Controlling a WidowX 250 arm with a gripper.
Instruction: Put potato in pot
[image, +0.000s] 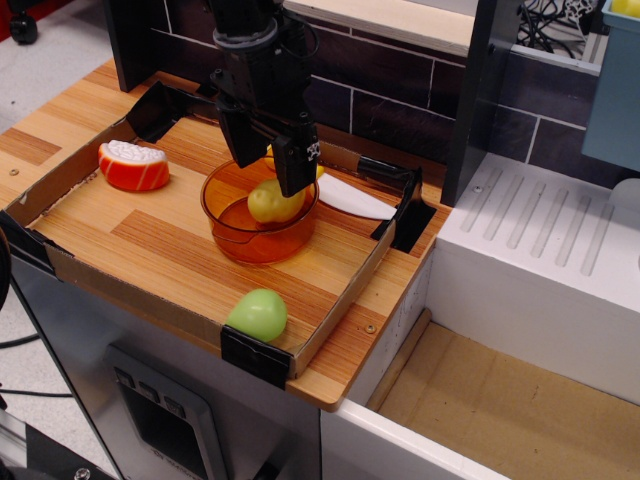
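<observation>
The single view shows a round, transparent orange plastic pot (258, 215) standing on the striped wooden surface (150, 245), which is edged with low cardboard walls. Inside the pot, toward its far right side, lies the small yellow oval toy potato (274, 203). The black hand (268, 160) hangs directly above the pot, its two fingers spread apart with the potato below and between them, untouched. A red-and-white toy slice (133, 166) sits well to the left of the pot. A smooth light-green round toy fruit (257, 314) rests near the surface's front edge.
</observation>
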